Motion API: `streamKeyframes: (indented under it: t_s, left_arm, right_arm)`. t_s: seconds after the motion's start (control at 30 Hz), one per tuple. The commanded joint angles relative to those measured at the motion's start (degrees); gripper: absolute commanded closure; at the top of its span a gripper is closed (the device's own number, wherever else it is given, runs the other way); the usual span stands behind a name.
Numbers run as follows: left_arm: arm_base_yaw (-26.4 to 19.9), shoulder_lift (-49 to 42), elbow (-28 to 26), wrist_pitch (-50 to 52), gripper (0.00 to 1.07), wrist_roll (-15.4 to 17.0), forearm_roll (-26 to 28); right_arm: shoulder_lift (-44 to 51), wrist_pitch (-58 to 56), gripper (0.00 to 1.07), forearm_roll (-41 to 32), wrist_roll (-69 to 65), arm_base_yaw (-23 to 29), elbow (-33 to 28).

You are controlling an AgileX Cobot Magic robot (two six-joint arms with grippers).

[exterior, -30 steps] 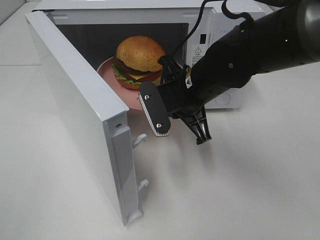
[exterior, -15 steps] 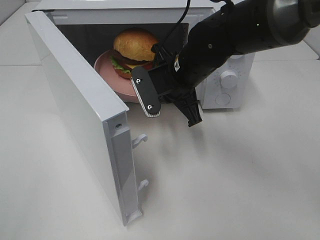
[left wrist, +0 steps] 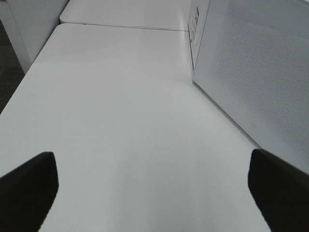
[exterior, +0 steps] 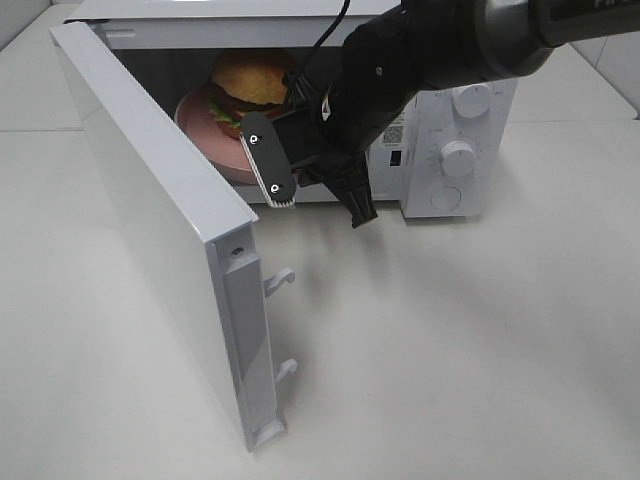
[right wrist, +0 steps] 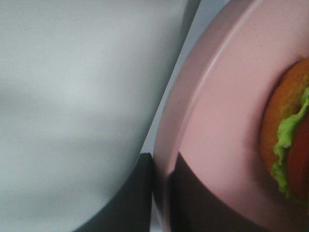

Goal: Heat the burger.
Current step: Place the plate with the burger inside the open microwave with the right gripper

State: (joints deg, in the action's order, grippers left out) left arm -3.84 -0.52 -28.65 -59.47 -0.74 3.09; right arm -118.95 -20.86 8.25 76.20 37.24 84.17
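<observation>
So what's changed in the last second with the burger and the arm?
The right end effector, shut on the plate rim, carried the burger deeper into the microwave. The door stayed open.

You see burger (exterior: 246, 76): tan bun, green lettuce, red slice. Plate (exterior: 200, 135) pink. Microwave (exterior: 455, 150) white; door (left wrist: 260, 72) at its 9 o'clock has fine dot mesh. Table (exterior: 480, 340) white.

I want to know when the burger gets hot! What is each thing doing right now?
microwave door: open wide.
burger: sitting on the plate, in the microwave opening.
plate: rim pinched by the right fingers.
right fingers: shut on the plate.
left fingers: open, holding nothing.
</observation>
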Motion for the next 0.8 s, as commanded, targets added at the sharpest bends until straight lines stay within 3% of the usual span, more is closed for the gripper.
streamKeyframes:
  t_s: [0.03, 0.8]
  left_arm:
    - [0.06, -0.69, 0.11, 0.11, 0.04, 0.11, 0.17]
    - [0.06, -0.69, 0.11, 0.11, 0.04, 0.11, 0.17]
  right_arm:
    - [-1.55, 0.40, 1.07, 0.00, 0.46, -0.06, 5.10]
    - [-15.36, -14.67, 1.07, -3.27, -1.26, -0.06, 28.53]
